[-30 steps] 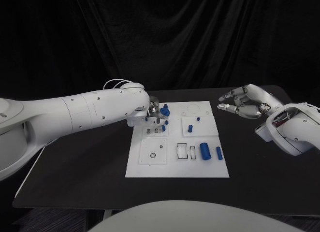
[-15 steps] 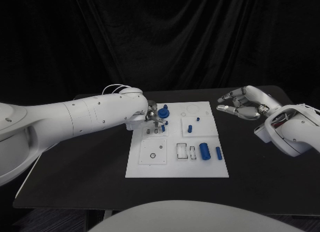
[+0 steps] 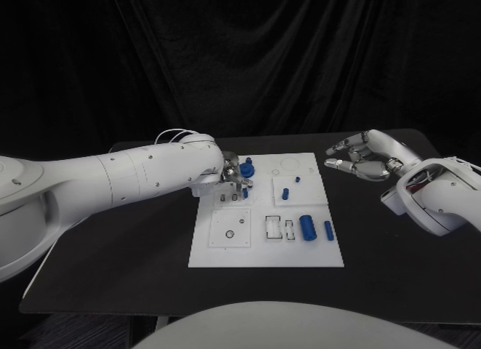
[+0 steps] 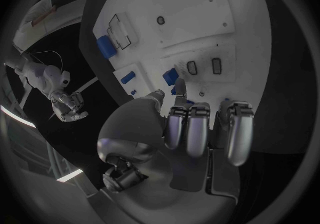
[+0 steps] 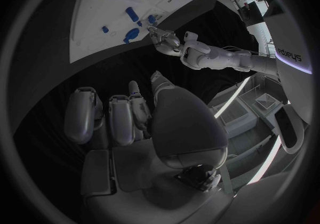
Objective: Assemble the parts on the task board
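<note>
Seeing my left robot hand [image 3: 231, 177] over the flat white task board [image 3: 266, 251] at frame centre, whether it grips a blue part [image 3: 247, 169] I cannot tell; right robot hand [image 3: 363, 155] curled, empty, upper right.

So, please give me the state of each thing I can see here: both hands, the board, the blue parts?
left robot hand: over the board's far left corner, fingers at a blue part; grip unclear
right robot hand: off the board, fingers curled, holding nothing
task board: flat on the table
large blue part: lying on the board
</note>
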`<state>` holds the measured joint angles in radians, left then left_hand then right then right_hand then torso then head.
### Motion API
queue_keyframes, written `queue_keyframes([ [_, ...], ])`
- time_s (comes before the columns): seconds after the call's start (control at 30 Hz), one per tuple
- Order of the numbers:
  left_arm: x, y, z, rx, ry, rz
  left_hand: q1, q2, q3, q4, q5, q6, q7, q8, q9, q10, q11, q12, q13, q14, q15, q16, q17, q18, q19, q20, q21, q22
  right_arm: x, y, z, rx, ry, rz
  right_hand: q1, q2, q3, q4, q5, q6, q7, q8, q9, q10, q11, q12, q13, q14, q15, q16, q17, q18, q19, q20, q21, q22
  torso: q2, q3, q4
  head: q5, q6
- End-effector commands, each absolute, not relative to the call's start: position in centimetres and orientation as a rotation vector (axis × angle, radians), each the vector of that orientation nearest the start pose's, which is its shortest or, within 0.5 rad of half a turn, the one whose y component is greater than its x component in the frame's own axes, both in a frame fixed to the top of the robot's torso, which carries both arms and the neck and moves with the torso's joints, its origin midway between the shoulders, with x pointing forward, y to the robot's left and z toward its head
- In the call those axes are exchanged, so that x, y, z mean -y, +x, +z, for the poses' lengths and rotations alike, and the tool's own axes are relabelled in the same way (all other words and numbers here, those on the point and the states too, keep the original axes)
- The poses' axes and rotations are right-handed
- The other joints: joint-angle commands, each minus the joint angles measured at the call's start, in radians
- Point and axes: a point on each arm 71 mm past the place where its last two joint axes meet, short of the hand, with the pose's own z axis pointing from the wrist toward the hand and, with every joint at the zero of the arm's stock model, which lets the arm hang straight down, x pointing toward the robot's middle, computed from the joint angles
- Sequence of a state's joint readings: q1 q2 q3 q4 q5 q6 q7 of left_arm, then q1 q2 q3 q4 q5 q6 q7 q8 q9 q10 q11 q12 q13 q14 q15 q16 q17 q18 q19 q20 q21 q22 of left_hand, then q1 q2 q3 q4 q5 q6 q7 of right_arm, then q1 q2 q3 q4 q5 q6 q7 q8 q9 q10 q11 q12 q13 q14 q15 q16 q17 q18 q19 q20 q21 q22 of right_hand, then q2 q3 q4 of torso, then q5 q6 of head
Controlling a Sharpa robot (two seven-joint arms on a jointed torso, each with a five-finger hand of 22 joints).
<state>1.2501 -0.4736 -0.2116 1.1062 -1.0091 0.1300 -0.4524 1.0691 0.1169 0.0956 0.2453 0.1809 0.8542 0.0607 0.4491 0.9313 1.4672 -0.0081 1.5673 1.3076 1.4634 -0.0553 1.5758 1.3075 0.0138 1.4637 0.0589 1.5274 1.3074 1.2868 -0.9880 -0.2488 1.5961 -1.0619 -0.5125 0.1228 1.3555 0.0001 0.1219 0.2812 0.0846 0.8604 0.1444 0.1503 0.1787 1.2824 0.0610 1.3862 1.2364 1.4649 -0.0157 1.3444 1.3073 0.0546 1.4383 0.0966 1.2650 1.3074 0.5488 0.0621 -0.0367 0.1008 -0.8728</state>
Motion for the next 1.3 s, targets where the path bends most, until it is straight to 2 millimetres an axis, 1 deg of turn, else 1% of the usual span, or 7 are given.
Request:
queue_keyframes([
  [0.03,-14.7,52.7,-27.4,-2.377,-0.122,-0.374,-0.001,0.000,-0.003,0.001,0.004,0.010,0.000,-0.005,0.001,0.104,-0.001,0.004,0.263,0.107,-0.004,-0.005,0.263,0.016,0.018,-0.005,-0.008,0.152,25.4,45.6,-20.1,-1.628,0.126,0.834,-0.003,0.003,0.001,0.007,0.006,0.006,-0.002,0.006,-0.001,-0.004,0.000,-0.006,-0.001,0.017,0.006,0.003,0.065,0.015,0.001,0.001,0.001,0.170,0.000,-0.0011,0.0000,-0.001,0.000],
  [0.2,-14.6,52.6,-27.7,-2.386,-0.121,-0.370,0.000,0.000,-0.002,0.000,0.004,0.011,0.000,-0.008,0.001,0.104,-0.001,0.004,0.263,0.107,-0.004,-0.005,0.263,0.017,0.016,-0.005,-0.010,0.149,25.4,45.7,-20.2,-1.632,0.125,0.833,-0.003,0.003,0.001,0.007,0.006,0.006,-0.002,0.006,-0.001,-0.004,0.000,-0.006,-0.001,0.017,0.006,0.003,0.065,0.015,0.001,0.001,0.001,0.170,0.000,-0.0018,0.0008,-0.003,0.000],
  [0.37,-14.6,52.5,-28.0,-2.397,-0.119,-0.364,0.005,0.000,0.002,-0.005,0.007,0.014,-0.001,-0.016,0.001,0.104,-0.002,0.004,0.263,0.107,-0.004,-0.005,0.263,0.017,0.014,-0.005,-0.011,0.146,25.4,45.8,-20.3,-1.636,0.123,0.833,-0.005,0.003,-0.001,0.008,0.007,0.006,-0.003,0.005,-0.002,-0.005,0.000,-0.007,-0.004,0.017,0.006,0.002,0.064,0.015,0.002,0.001,0.000,0.170,0.000,-0.0013,0.0008,-0.002,0.000],
  [0.53,-14.5,52.4,-28.2,-2.404,-0.120,-0.360,0.009,0.001,0.005,-0.010,0.009,0.017,-0.001,-0.020,0.002,0.104,-0.002,0.004,0.263,0.107,-0.005,-0.005,0.263,0.018,0.013,-0.005,-0.012,0.145,25.4,45.8,-20.3,-1.640,0.121,0.834,-0.007,0.002,-0.003,0.008,0.008,0.006,-0.003,0.005,-0.002,-0.005,0.000,-0.008,-0.004,0.017,0.006,0.001,0.063,0.015,0.002,0.001,0.000,0.170,0.001,-0.0013,-0.0015,-0.001,0.000],
  [0.7,-14.5,52.3,-28.4,-2.409,-0.119,-0.361,0.013,0.000,0.008,-0.015,0.012,0.021,-0.002,-0.025,0.004,0.104,-0.003,0.004,0.263,0.107,-0.005,-0.005,0.263,0.018,0.012,-0.006,-0.013,0.145,25.3,45.8,-20.4,-1.646,0.119,0.835,-0.009,0.001,-0.004,0.008,0.009,0.006,-0.003,0.005,-0.003,-0.006,0.000,-0.008,-0.005,0.017,0.006,0.002,0.063,0.016,0.002,0.001,-0.001,0.170,0.000,-0.0013,0.0009,-0.005,0.000],
  [0.8,-14.5,52.2,-28.5,-2.410,-0.117,-0.365,0.017,-0.002,0.010,-0.021,0.014,0.023,-0.003,-0.029,0.005,0.104,-0.003,0.004,0.263,0.107,-0.006,-0.005,0.263,0.019,0.010,-0.006,-0.014,0.142,25.2,45.9,-20.5,-1.652,0.116,0.838,-0.011,0.001,-0.005,0.008,0.010,0.006,-0.003,0.004,-0.003,-0.005,0.000,-0.008,-0.005,0.017,0.006,0.002,0.063,0.015,0.002,0.001,0.000,0.170,0.000,-0.0009,-0.0006,-0.005,0.000],
  [1.3,-14.5,52.1,-28.7,-2.425,-0.112,-0.363,0.024,-0.011,0.014,-0.036,0.021,0.032,-0.003,-0.044,0.009,0.104,-0.004,0.004,0.263,0.107,-0.007,-0.005,0.263,0.018,0.013,-0.007,-0.014,0.145,25.1,46.0,-20.7,-1.666,0.111,0.841,-0.012,0.001,-0.006,0.008,0.012,0.007,-0.003,0.004,-0.003,-0.004,0.000,-0.007,-0.004,0.017,0.006,0.002,0.064,0.015,0.002,0.001,0.000,0.170,-0.001,0.0000,0.0007,-0.010,0.000],
])
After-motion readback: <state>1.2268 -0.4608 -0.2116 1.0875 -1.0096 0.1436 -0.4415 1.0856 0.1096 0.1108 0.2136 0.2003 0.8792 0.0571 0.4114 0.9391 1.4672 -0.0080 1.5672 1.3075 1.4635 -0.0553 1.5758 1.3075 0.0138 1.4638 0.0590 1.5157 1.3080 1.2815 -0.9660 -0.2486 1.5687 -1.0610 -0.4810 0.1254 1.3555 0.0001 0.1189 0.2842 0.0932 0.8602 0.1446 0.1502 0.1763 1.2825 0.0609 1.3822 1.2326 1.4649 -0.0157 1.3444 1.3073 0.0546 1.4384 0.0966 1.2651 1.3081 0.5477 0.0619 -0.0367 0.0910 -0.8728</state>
